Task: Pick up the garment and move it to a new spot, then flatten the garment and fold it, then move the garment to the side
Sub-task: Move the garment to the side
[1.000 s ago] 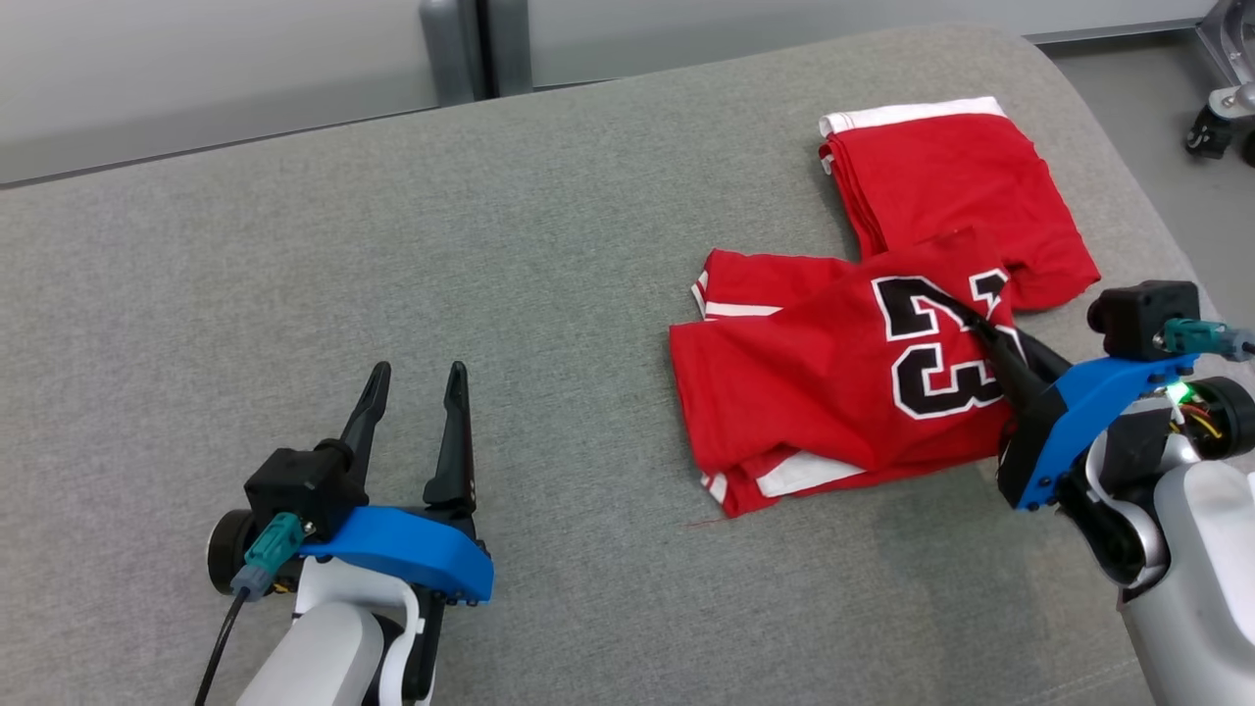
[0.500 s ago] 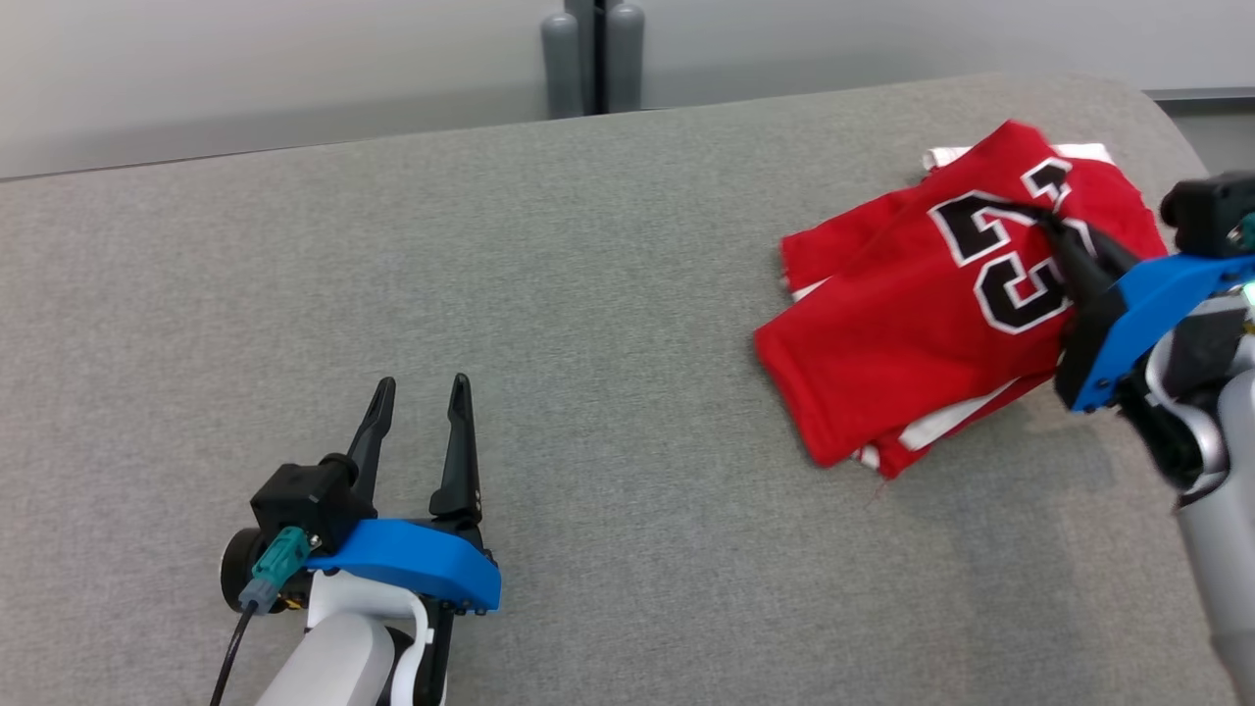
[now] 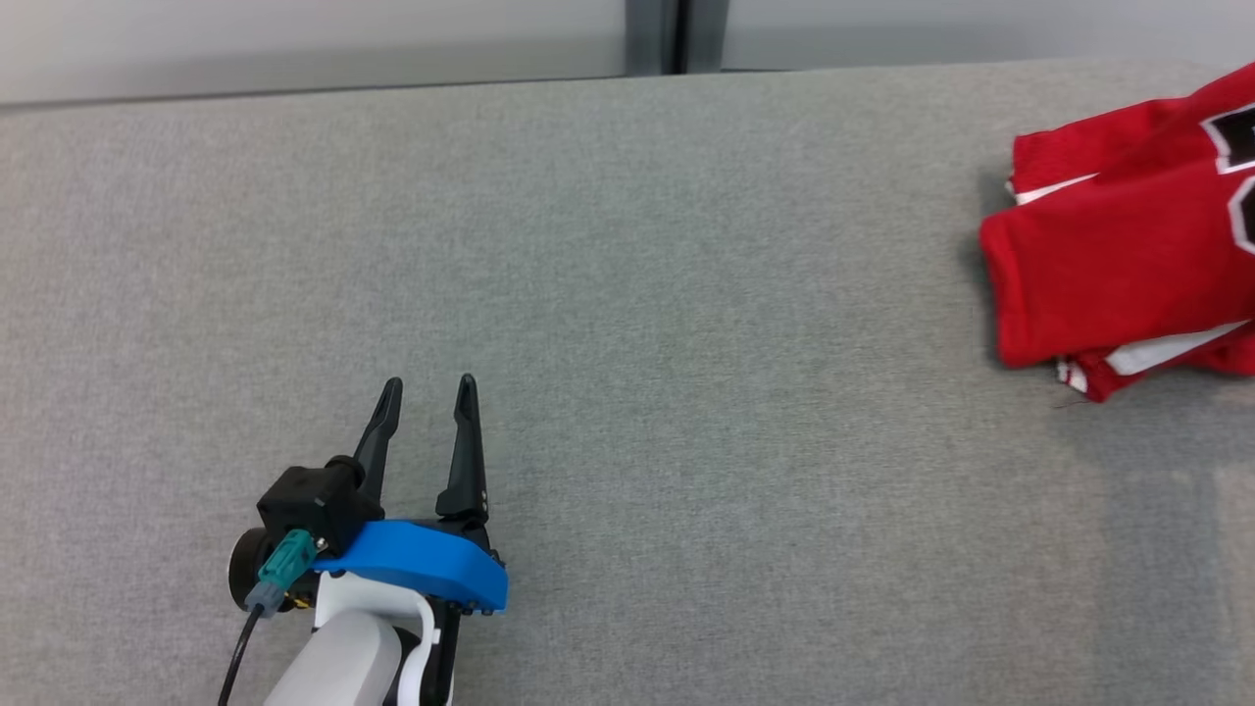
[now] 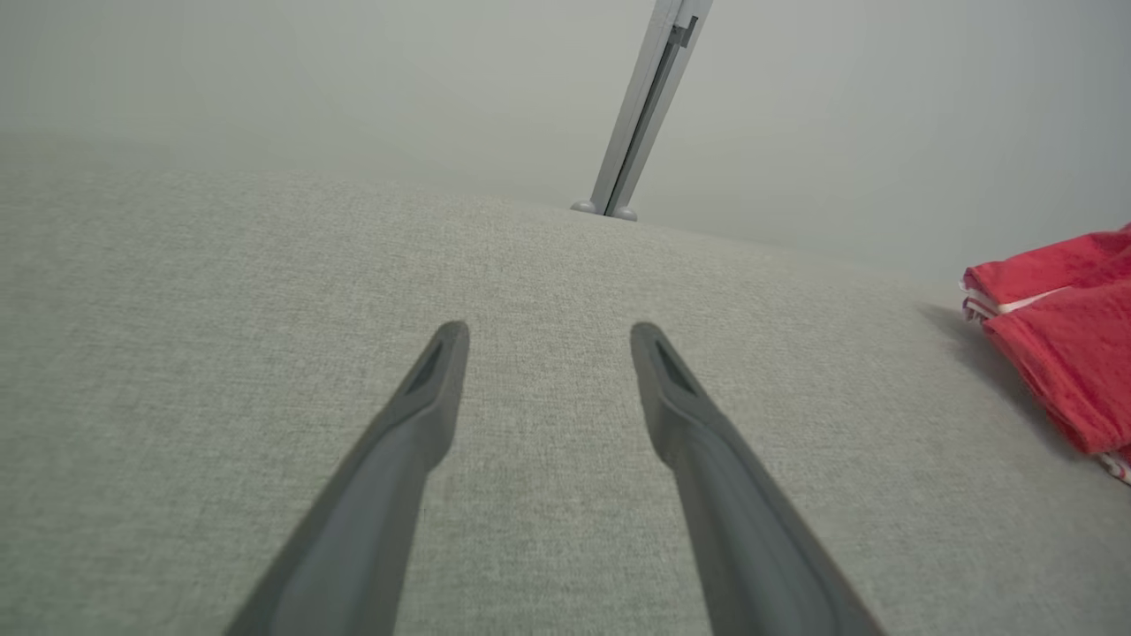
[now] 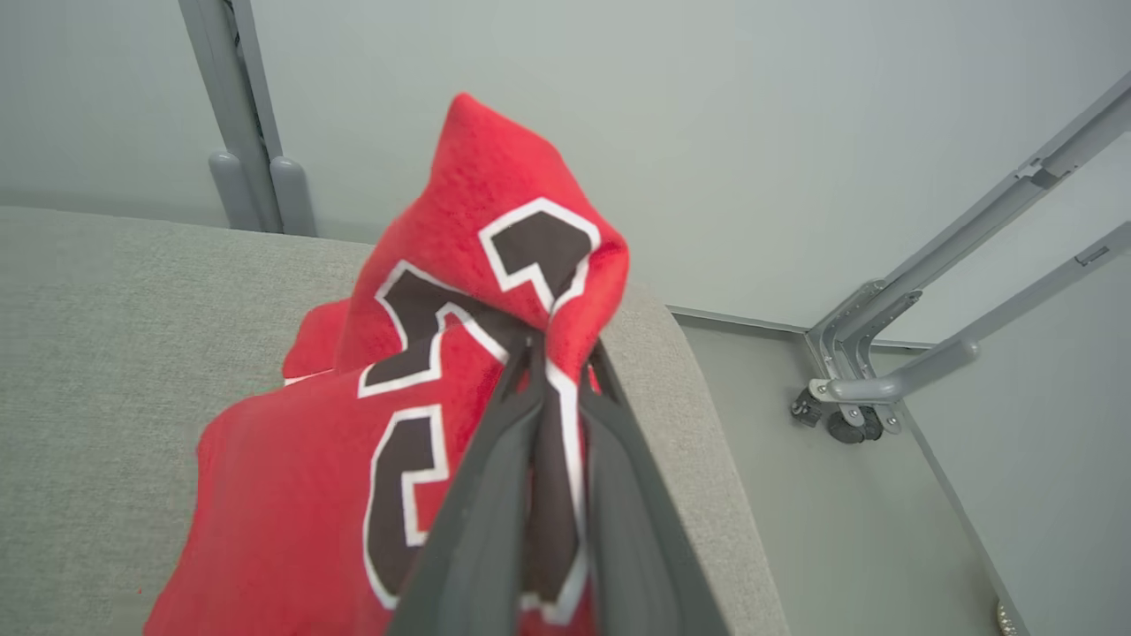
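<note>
Where black, white-edged numerals crumple unreadably, the right claw pinches the red garment, at 3 o'clock on the grey table; the left claw is splayed at 7 o'clock, fingers toward 12.

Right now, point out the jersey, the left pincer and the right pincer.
jersey (image 3: 1098, 284): head view, on its red folded panel.
left pincer (image 3: 429, 382): head view, gap between the open fingertips.
right pincer (image 5: 560, 353): right wrist view, between fingertips shut on the jersey.

Bright, even light; soft shadow beside garment; wrist-view fingers blurred.
</note>
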